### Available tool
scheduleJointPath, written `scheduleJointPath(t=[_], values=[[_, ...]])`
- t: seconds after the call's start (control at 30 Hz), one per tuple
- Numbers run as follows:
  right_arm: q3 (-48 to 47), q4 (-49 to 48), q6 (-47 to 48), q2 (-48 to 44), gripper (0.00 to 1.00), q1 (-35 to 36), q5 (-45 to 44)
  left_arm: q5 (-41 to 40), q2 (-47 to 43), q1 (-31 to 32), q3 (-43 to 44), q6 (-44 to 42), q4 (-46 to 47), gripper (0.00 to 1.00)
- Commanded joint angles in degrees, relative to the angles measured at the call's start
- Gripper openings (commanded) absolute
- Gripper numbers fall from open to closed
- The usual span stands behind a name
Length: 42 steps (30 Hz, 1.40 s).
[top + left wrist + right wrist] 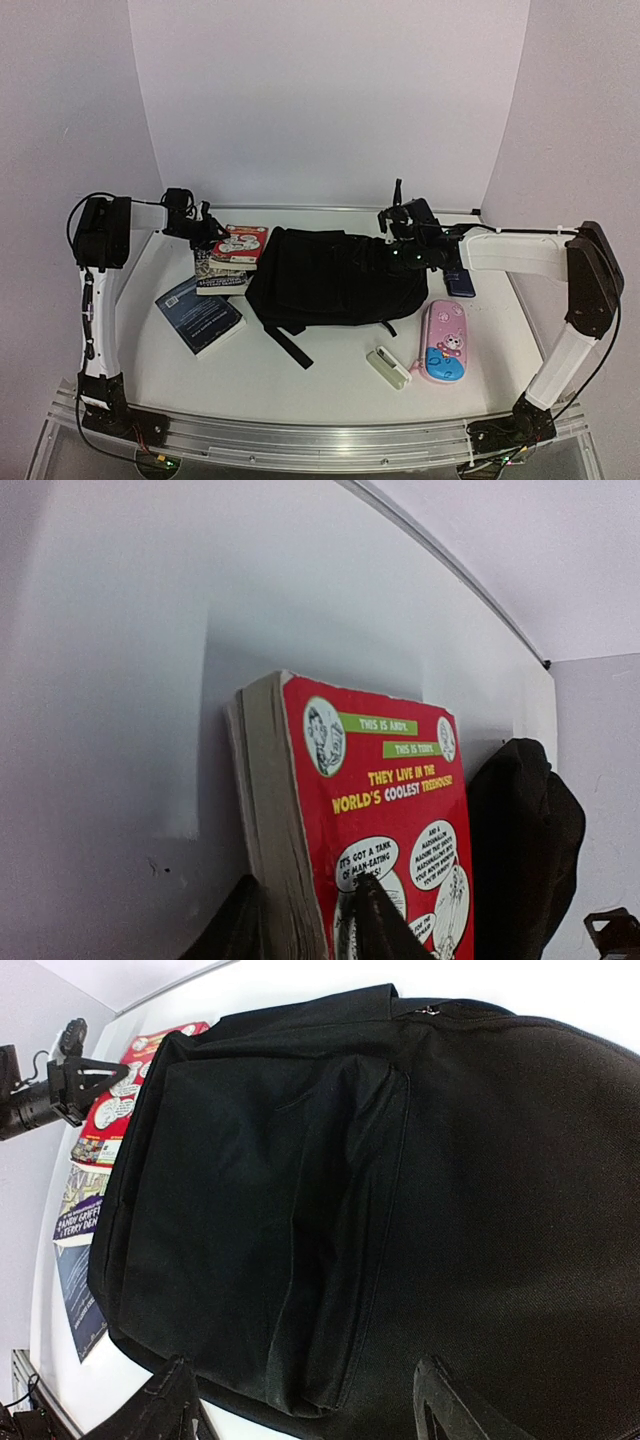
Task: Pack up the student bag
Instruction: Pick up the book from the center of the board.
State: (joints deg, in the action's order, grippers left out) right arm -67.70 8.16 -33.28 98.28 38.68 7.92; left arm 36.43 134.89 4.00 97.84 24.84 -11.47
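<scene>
Left claw (305, 905) pinches the red book (390, 810) by its page edge; I should grip deeper before lifting. Right claw (300, 1380) hangs open over the backpack (300, 1160).

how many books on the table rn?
3. Red book atop a stack left of the student bag; second book under it; blue book lying flat in front of the stack. The stack may hide more.

At left you have a red book (242, 243) atop a second book (218, 277), a blue book (200, 314) below; pink case (444, 342), white box (388, 366) lower right.
</scene>
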Motion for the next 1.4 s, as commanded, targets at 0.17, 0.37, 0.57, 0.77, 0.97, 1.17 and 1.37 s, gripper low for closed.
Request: scheduleJointPath(t=[0.17,0.37,0.57,0.77,0.97,1.17,1.37], values=[[0.3,-1.13,-0.64,-1.06,0.71,0.44,-1.49,7.39,-4.75,0.33,-5.94,4.16,5.57,0.01],[0.56,-1.12,-0.96,-1.24,0.71,0.44,-1.84,10.21,-13.66,-0.32,-13.18,9.42,15.34,0.0],[0.57,-1.19,-0.73,-2.24,0.71,0.44,-1.84,8.11,-25.6,-1.45,-22.29,11.94,21.71,0.0],[-0.5,-2.1,2.47,-4.32,0.71,0.48,-0.41,2.6,-37.6,-1.45,-29.26,4.41,17.59,0.0],[-3.33,-1.99,8.68,-7.02,0.78,0.53,2.76,5.9,-47.72,-1.12,-32.07,-1.43,13.05,0.0],[-7.03,0.23,15.88,-9.09,0.92,0.57,10.3,9.28,-51.15,4.81,-28.83,-8.66,2.67,0.0],[-12.07,6.35,21.47,-9.15,0.98,0.52,18.63,15.49,-51.32,15.17,-26.83,-14.17,-1.29,0.0]])
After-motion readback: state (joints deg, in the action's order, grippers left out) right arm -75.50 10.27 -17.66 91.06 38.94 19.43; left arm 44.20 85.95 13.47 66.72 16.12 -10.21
